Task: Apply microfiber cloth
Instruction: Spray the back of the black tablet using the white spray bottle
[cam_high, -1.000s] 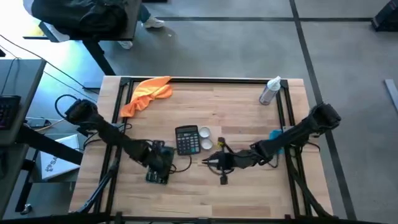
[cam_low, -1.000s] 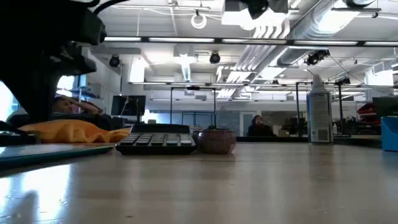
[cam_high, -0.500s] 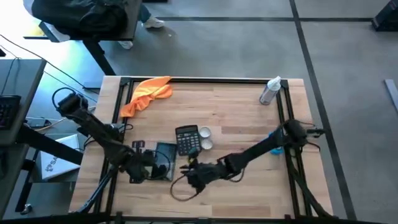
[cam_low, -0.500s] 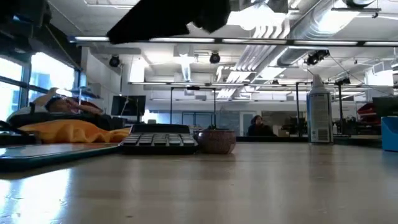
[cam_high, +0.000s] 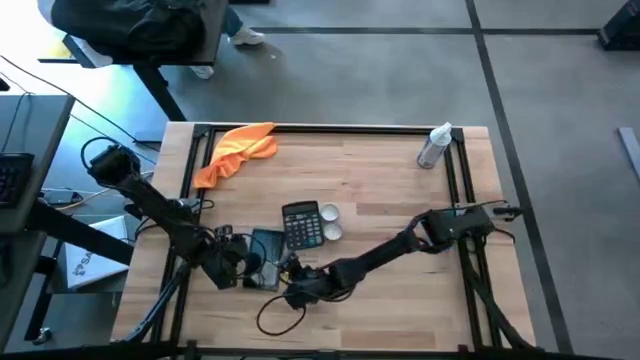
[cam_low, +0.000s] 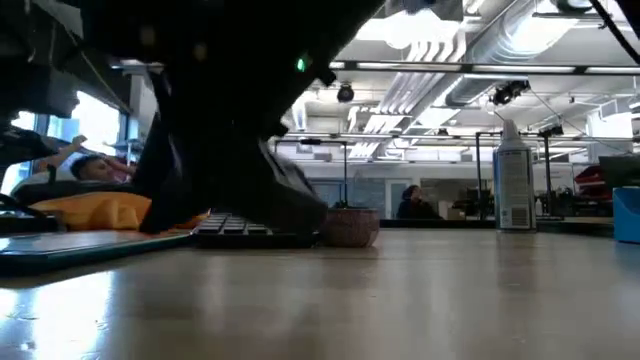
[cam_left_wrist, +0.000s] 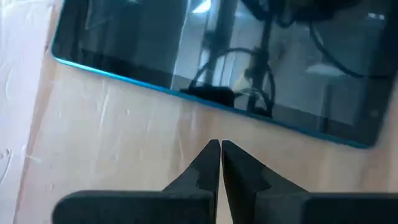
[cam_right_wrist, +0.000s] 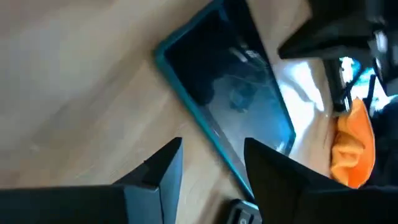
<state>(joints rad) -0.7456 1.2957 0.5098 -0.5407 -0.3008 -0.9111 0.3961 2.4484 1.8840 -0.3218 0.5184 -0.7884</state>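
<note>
Here, left gripper jaws closed, empty, beside dark tablet, right gripper jaws parted, empty.

Microfiber cloth lies at the far left corner of the table, bare wood around it toward the table's middle, nothing on top of it. Mid-table cluster blocks the near-left path: calculator with a small round bowl touching its right side, dark tablet just left of the calculator. Both arms crowd the tablet: left gripper pinched closed just beside its edge, right gripper spread apart near its corner, right arm slanting across the near-centre boards. Spray bottle lies at the far right corner. Far centre strip between cloth and bottle is open wood.
</note>
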